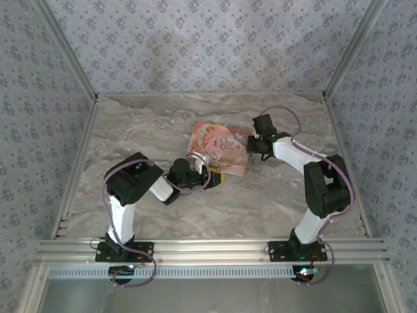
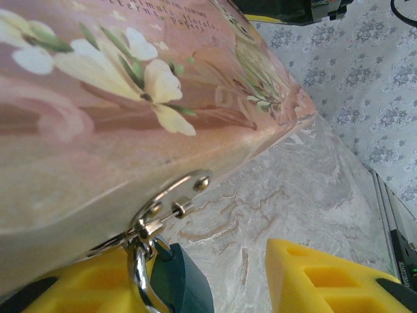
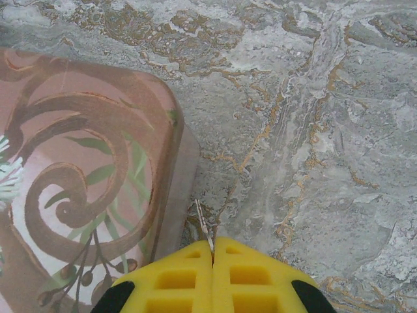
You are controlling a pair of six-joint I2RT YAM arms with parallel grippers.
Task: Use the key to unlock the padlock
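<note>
While right jaws pinch the key [image 3: 203, 225], lettering on the box [image 3: 85, 130] blurs.

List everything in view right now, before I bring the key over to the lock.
box: one, pink with a flower print, in the middle of the table.
hasp: one, silver, on the box's lower edge in the left wrist view.
padlock: one, dark blue body with a silver shackle, hanging from the hasp.
key: one, pale thin metal, its tip just beside the box's corner.
table: one, grey-brown marbled top.
walls: three, blue-grey patterned, around the table.
left gripper: one, yellow fingers, open with the padlock between them.
right gripper: one, yellow fingers, shut on the key.
</note>
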